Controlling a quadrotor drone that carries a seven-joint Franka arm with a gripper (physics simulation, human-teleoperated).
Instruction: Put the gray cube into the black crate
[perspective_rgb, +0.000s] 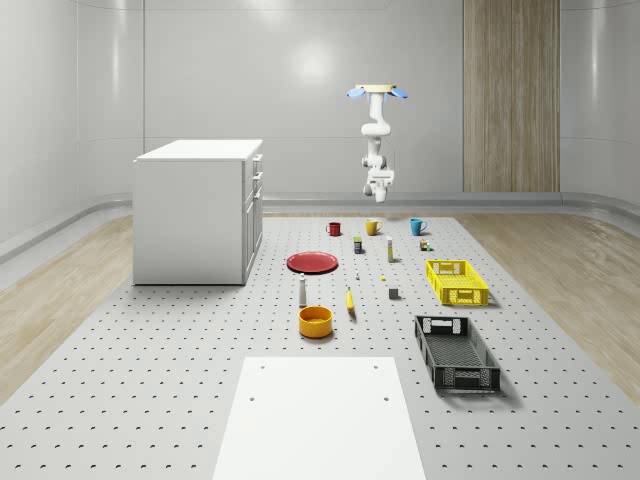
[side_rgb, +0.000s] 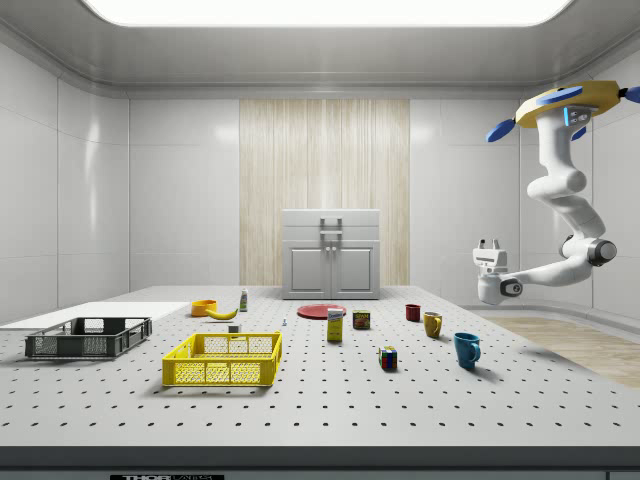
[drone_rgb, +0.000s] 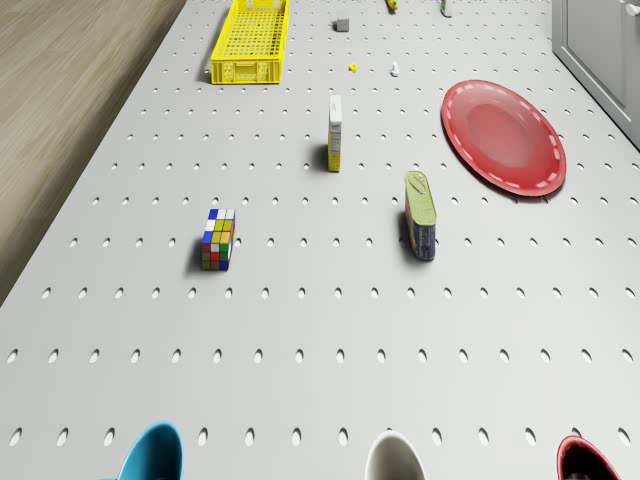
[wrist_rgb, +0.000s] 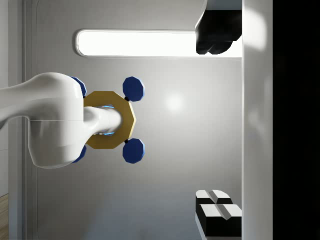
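The small gray cube (perspective_rgb: 394, 293) sits on the perforated table, in the gap left of the yellow crate (perspective_rgb: 457, 282); it is also in the drone view (drone_rgb: 342, 24). The black crate (perspective_rgb: 457, 352) lies nearer the front, empty, and appears at the side view's left (side_rgb: 88, 338). The drone (perspective_rgb: 375, 92) hovers high over the table's far end, above the row of mugs. Its arm hangs down and curls so that the gripper (side_rgb: 490, 245) points upward, open and holding nothing. In the wrist view the fingers (wrist_rgb: 217, 212) stand wide apart, facing the drone's body (wrist_rgb: 107, 120).
A red mug (perspective_rgb: 334, 228), a yellow mug (perspective_rgb: 372, 227) and a blue mug (perspective_rgb: 417, 226) stand under the drone. A red plate (perspective_rgb: 313, 262), an orange bowl (perspective_rgb: 315, 321), a banana, cans and a Rubik's cube (drone_rgb: 218, 239) dot the table. A white cabinet (perspective_rgb: 198, 210) stands at the whole-scene view's left.
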